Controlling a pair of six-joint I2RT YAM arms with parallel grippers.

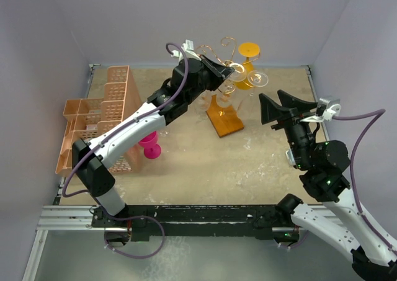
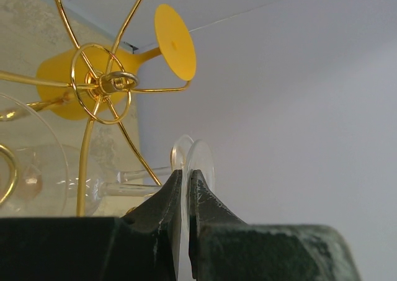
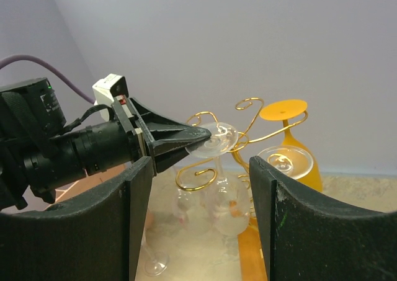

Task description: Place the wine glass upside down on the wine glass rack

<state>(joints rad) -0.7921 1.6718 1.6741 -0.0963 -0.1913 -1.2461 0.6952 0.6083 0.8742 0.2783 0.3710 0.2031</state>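
The left claw (image 1: 224, 71) is shut tight on the flat round foot (image 2: 200, 160) of the clear wine glass (image 3: 227, 200). The glass hangs upside down, with its bowl pointing at the desk (image 1: 260, 163). It is up at the gold curly arms of the wine glass rack (image 2: 115, 81). I cannot tell if the foot rests on the wire yet.

The right claw (image 1: 273, 96) is wide open and holds nothing. It waits off to the right, apart from the rack.

The glass looks thin, light and smooth, so I think it can slip or break. A bump on the wire could chip it. The foot is a good place to hold it, because the stem must slide between the wires. A yellow glass (image 3: 284, 110) hangs just beside it, so there is little room.
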